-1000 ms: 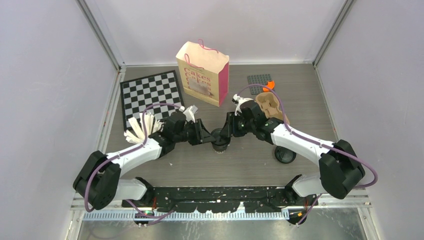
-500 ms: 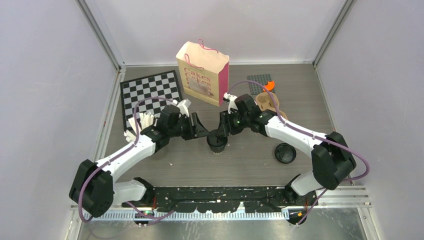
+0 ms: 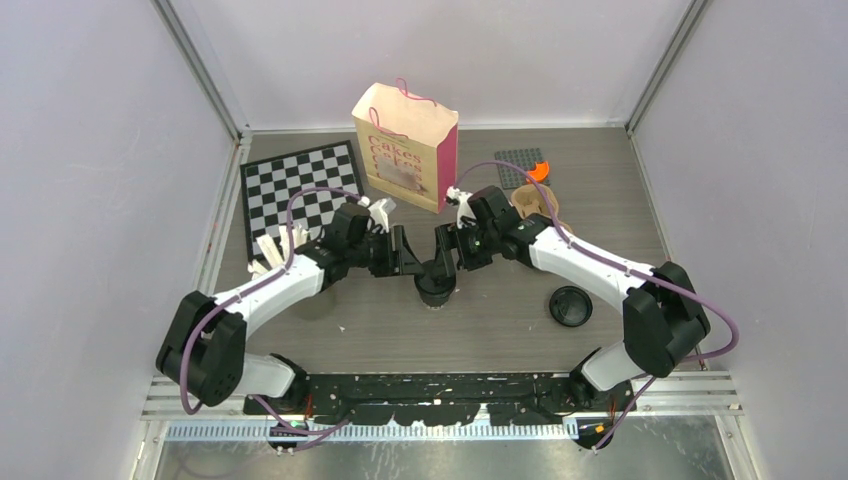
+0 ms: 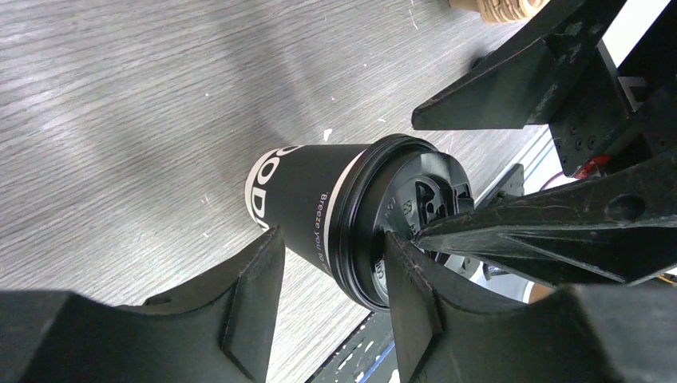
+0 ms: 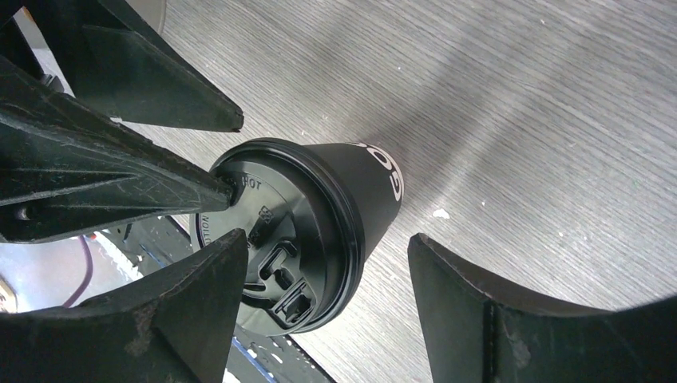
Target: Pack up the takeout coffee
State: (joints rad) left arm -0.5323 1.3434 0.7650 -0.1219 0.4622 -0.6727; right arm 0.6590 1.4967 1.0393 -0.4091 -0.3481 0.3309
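One takeout coffee cup (image 3: 434, 284), black with a black lid on it, stands upright on the table between the two arms. My left gripper (image 3: 412, 264) hovers at its left side, open; in the left wrist view (image 4: 334, 239) the fingers straddle the cup's rim (image 4: 351, 219) without pinching it. My right gripper (image 3: 447, 256) is at the cup's right, jaws wide apart. In the right wrist view (image 5: 327, 239) the lid (image 5: 279, 247) lies below one finger, and the other finger stands well away from the cup. The two grippers' fingertips nearly meet over the lid.
A paper bag (image 3: 405, 147) printed "cakes" stands open at the back. A chessboard (image 3: 300, 185) lies at the back left, with a cup of white sticks (image 3: 280, 250) beside it. A brown cup carrier (image 3: 540, 205) sits behind the right arm. A loose black lid (image 3: 571, 306) lies at the right front.
Both grippers' jaws have widened at the cup's lid, the right one most. The left arm has swung slightly towards the back. The cup stays where it was.
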